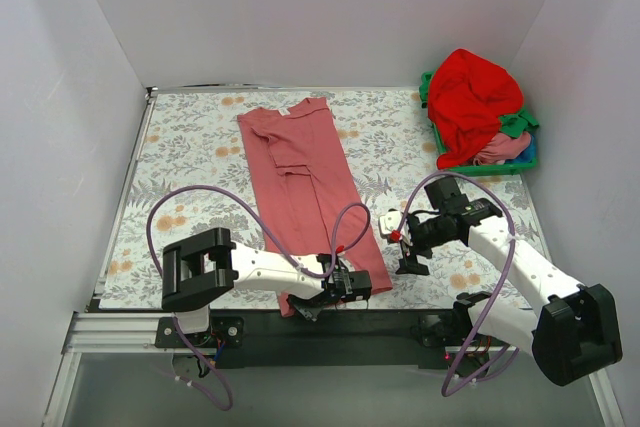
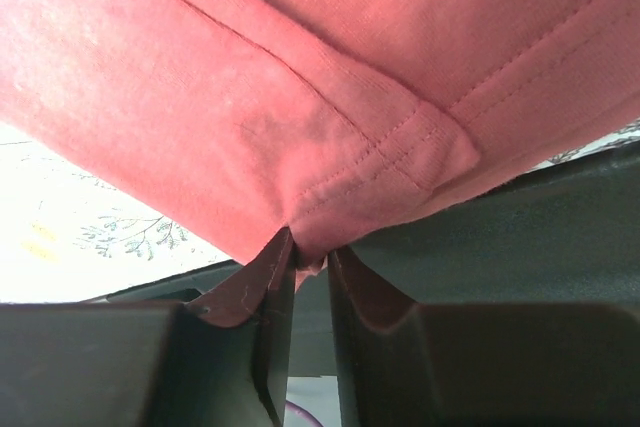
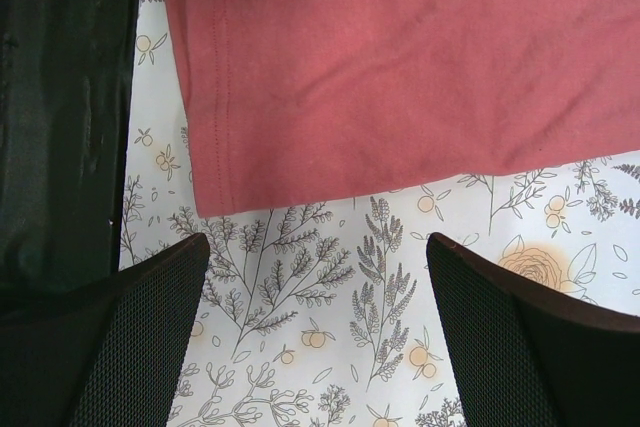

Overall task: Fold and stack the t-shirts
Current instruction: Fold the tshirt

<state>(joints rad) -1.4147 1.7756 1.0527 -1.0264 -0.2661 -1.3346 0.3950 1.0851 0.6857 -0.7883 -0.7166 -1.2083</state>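
Bright even light; soft shadows (left-wrist glare).

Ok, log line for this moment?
left gripper: shut on pink shirt, near hem | right gripper: open, over table beside it | pink shirt: folded lengthwise | basket: red shirt on top

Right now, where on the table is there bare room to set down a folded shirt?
Widest: the floral cloth left of the rose-pink shirt, up to the left wall. Smaller: between that shirt and the green basket. Crowded: near right, where the open right fingers hang.
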